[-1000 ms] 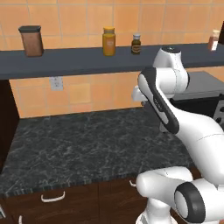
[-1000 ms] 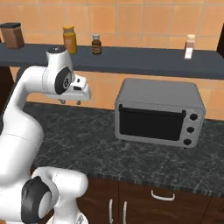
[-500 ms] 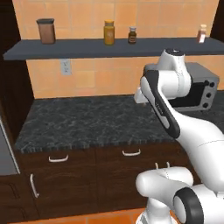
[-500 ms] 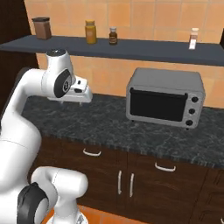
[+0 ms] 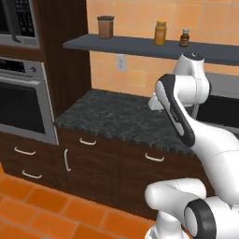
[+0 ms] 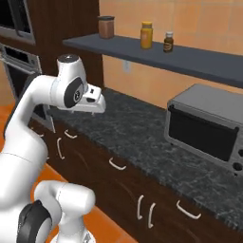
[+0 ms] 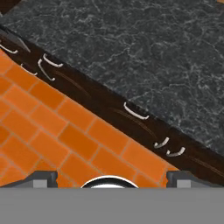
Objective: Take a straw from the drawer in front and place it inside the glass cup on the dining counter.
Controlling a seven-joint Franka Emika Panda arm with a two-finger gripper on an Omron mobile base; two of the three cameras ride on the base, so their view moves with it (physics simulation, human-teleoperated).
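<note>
My gripper (image 7: 113,177) is spread wide, with its two dark tips at opposite sides of the hand view and nothing between them. I judge the jaws are parted this far so they are ready for a thin thing rather than holding one.

The hand hangs high above the front edge of the black speckled counter (image 7: 153,52), tilted to look down over that edge. That gives me the cabinet fronts and the orange tiled floor (image 7: 65,131) below in one glance, and this looks like a survey pose, not a reach.

Just under the counter's front edge runs a row of dark wood fronts. The drawer (image 7: 135,113) with the curved silver handle is the nearest wide one, and I take it for the one meant. It is shut flush with its neighbours, so the handle has yet to be pulled.

The straw I judge to be inside that closed drawer. Its heading and long axis I cannot tell, though a stick that long would most likely lie flat along the drawer's width.

Farther along the counter, toward its back edge, sits a grey toaster oven (image 6: 204,128), and a dark shelf (image 5: 140,45) with jars runs above.
</note>
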